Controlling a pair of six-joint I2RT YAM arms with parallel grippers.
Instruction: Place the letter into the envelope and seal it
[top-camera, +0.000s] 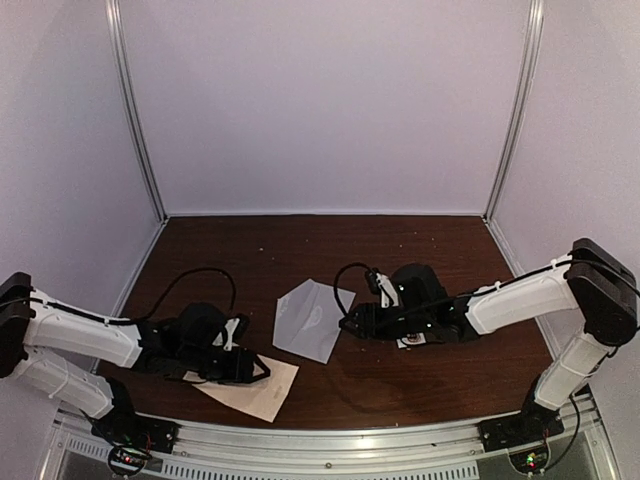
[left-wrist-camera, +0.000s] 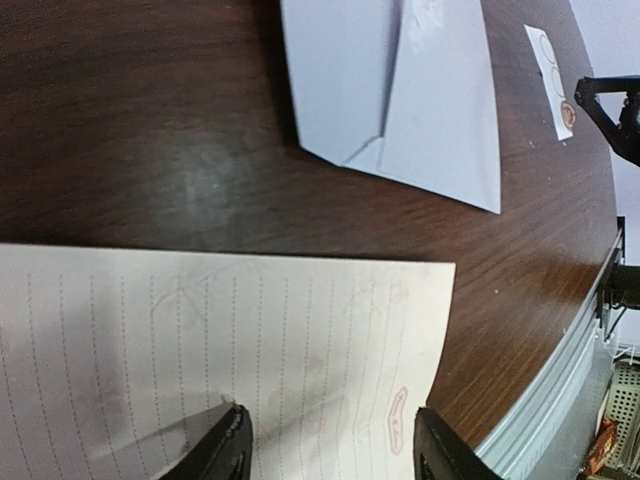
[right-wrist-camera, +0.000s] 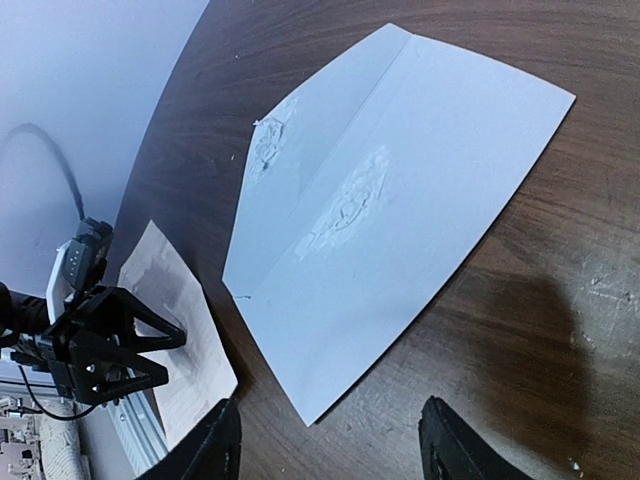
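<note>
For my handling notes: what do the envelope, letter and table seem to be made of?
The envelope: thin matte paper, creased sharply. The letter: cream paper, printed dotted lines. The table: dark wood or wood-look laminate, grain visible, slight sheen.

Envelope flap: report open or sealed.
Open: the envelope lies flat with its flap folded back past the crease, inner face showing; the letter lies outside it.

The dark wooden table (top-camera: 420, 250) bears the envelope (top-camera: 312, 320), a lined letter (top-camera: 262, 392) and a small sticker strip (left-wrist-camera: 550, 68).
</note>
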